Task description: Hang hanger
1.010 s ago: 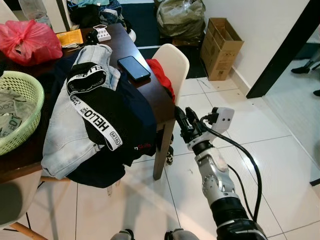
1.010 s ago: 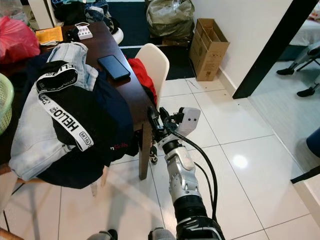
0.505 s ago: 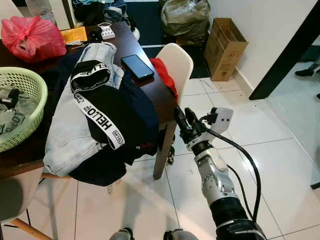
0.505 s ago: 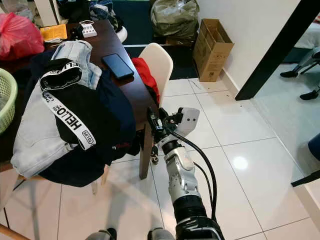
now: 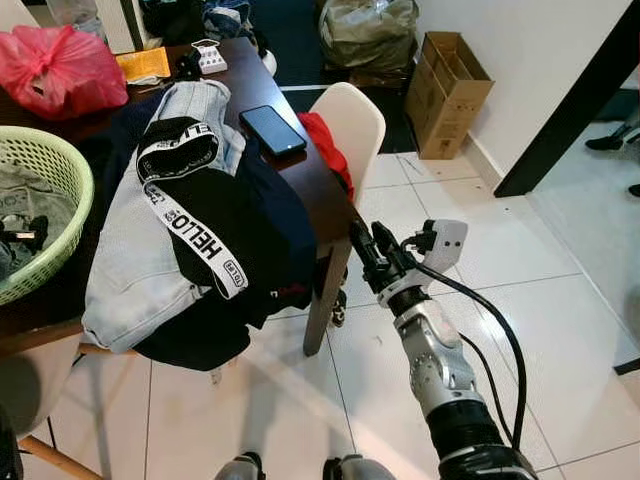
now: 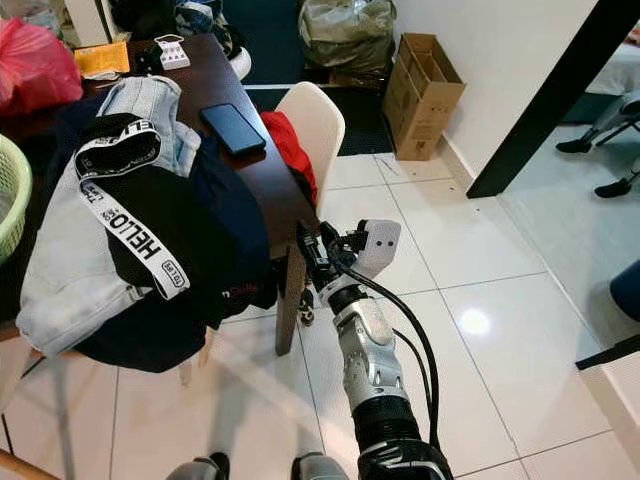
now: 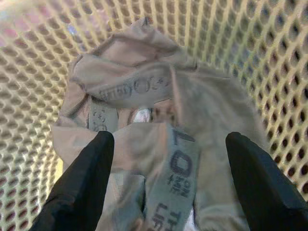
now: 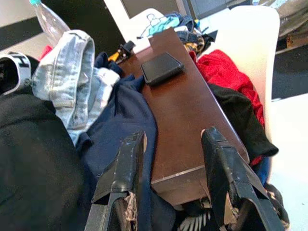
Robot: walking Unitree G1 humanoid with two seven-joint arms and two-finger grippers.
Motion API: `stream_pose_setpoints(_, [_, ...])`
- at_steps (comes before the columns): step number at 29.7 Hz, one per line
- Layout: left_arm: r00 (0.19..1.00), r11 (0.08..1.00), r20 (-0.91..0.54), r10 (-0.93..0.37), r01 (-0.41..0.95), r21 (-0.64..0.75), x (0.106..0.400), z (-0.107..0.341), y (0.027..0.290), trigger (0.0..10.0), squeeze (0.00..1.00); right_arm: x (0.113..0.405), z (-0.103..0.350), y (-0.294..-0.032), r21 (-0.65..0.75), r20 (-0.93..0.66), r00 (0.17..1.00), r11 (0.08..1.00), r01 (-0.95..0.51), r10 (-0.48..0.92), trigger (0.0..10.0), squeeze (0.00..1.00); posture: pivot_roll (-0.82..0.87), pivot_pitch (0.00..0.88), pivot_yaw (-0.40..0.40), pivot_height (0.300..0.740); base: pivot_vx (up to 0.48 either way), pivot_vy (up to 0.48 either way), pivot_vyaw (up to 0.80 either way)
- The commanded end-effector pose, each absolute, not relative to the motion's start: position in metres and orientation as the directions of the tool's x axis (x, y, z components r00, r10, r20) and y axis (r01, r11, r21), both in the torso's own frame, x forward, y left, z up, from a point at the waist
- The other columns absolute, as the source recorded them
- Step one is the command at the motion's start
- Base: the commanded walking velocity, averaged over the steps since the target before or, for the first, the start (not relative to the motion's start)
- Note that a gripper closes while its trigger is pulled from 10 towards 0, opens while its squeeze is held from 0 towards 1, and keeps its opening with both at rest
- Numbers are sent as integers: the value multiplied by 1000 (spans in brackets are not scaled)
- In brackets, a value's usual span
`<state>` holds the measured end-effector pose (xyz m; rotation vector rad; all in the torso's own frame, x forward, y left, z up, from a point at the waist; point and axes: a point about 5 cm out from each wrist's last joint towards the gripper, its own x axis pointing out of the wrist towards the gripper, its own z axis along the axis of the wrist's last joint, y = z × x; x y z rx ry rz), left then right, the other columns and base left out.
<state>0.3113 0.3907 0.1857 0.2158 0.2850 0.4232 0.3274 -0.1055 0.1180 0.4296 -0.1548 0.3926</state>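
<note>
Green mesh basket [image 5: 40, 160] at table's left edge; left gripper [image 7: 168, 183] inside it, fingers spread wide over grey garment [image 7: 144, 130], gripping nothing. Denim and black clothes pile [image 5: 190, 230] drapes the dark table [image 5: 320, 195] front edge. Phone [image 5: 272, 129] near right edge. Right gripper [image 5: 362, 245] open, empty, just beside table's front right corner. No hanger identifiable.

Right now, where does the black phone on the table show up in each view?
Left eye view: phone near the table's right edge, beside the white chair.
Right eye view: same spot.
Right wrist view: flat on the brown tabletop, beyond the right gripper.
Left wrist view: not there.
Shared landmark: the white chair.
</note>
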Motion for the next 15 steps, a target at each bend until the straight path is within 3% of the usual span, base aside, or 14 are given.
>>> stream_pose_setpoints(1, [870, 902, -261, 418, -362, 236, 311, 172, 389, 10000, 1000, 325, 114, -107, 364, 209, 913, 839, -405, 350, 10000, 0, 57, 124, -38, 740, 0, 0, 0])
stream_pose_setpoints(4, [860, 920, -327, 392, -366, 140, 313, 161, 385, 10000, 929, 326, 117, -105, 361, 209, 909, 835, -415, 361, 10000, 0, 54, 128, -49, 740, 0, 0, 0])
stream_pose_setpoints(5, [855, 920, -342, 391, -376, 110, 313, 159, 385, 10000, 0, 327, 118, -104, 360, 210, 907, 833, -419, 365, 10000, 0, 54, 129, -52, 740, 0, 0, 0])
stream_pose_setpoints(15, [834, 908, -379, 400, -416, 42, 312, 154, 386, 10000, 0, 329, 122, -101, 360, 215, 900, 826, -434, 379, 10000, 0, 57, 129, -59, 740, 0, 0, 0])
